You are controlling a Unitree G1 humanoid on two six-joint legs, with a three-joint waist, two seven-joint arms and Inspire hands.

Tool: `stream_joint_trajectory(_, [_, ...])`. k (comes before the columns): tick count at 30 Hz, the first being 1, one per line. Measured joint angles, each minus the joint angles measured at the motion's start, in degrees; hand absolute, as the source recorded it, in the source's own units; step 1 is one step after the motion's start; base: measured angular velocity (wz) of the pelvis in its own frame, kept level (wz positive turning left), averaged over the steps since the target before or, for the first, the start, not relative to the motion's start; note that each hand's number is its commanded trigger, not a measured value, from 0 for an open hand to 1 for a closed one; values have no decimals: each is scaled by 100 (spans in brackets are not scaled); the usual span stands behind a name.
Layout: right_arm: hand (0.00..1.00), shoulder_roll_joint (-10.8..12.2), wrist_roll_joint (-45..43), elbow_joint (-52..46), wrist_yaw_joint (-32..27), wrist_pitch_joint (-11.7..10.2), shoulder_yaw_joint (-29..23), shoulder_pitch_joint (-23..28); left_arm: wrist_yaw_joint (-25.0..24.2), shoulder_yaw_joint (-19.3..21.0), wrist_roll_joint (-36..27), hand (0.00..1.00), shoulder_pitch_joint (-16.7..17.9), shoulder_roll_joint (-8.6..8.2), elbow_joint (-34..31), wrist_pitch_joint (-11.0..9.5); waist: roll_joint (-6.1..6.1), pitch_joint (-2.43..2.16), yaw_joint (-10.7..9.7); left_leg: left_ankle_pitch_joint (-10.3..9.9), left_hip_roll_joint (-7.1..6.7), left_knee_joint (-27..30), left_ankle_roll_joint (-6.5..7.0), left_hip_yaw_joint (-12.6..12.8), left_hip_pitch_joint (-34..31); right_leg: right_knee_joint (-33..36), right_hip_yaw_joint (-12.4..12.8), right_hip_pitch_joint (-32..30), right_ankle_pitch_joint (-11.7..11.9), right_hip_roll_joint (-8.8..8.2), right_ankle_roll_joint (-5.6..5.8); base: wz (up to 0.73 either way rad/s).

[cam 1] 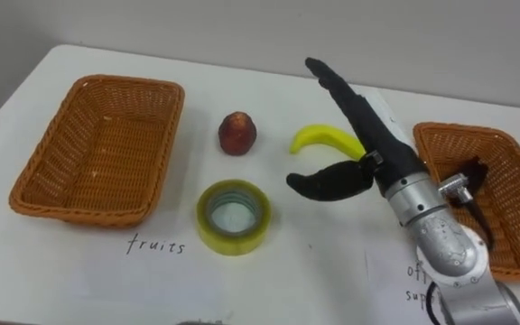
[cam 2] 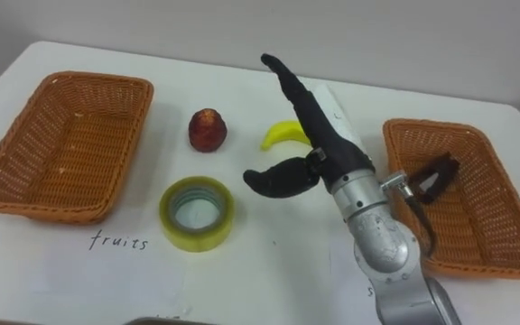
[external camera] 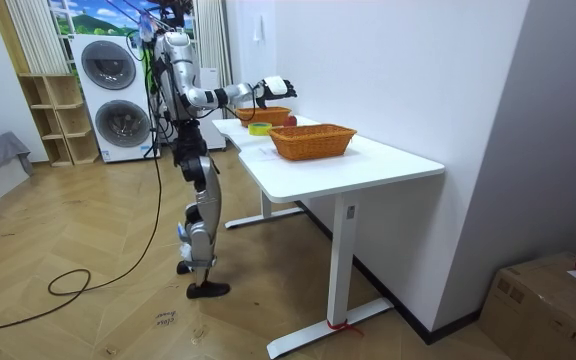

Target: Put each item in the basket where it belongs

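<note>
My right hand [cam 1: 355,135] [cam 2: 314,126] hovers open over the middle of the white table, fingers stretched straight and thumb spread, holding nothing. Just behind it lies a yellow banana [cam 1: 319,137] [cam 2: 281,133], partly hidden by the fingers. A red peach-like fruit [cam 1: 237,133] [cam 2: 207,129] sits to its left. A roll of yellow tape [cam 1: 233,216] [cam 2: 198,213] lies nearer me. The left wicker basket [cam 1: 34,181] [cam 2: 7,171], labelled fruits, is empty. The right wicker basket [cam 1: 513,162] [cam 2: 490,171] holds a black stapler.
Handwritten labels mark the table in front of each basket. In the room view I stand at the long side of the white table [external camera: 368,160], which is set against a wall, with washing machines [external camera: 118,95] behind me.
</note>
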Motion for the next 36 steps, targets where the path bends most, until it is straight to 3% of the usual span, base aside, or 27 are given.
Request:
stream_joint_trajectory(5, [0,1,11,2,41,21,346,0,-12,-2,24,0,29,1,0,119,-20,2,34,15,1,7,-5,-7,-2,9,16,0,17,1,-11,0])
stream_joint_trajectory(13, [0,26,59,9,190,102,428,0,-153,-24,23,0,22,6,-13,217,-118,32,181,16,2,15,-5,-77,-12,8,-39,21,19,-13,-12,4])
stream_joint_trajectory(24, [0,211,297,462,176,123,615,-3,-260,-230,21,0,-3,53,-91,234,-112,37,190,18,-3,23,-8,-159,-53,3,-135,20,19,-14,-12,3])
stream_joint_trajectory(36, [0,240,411,791,168,136,659,-3,-343,-230,22,0,0,62,-90,368,-88,54,301,17,-7,-6,-8,-208,-104,-1,-151,-1,18,-10,-11,1])
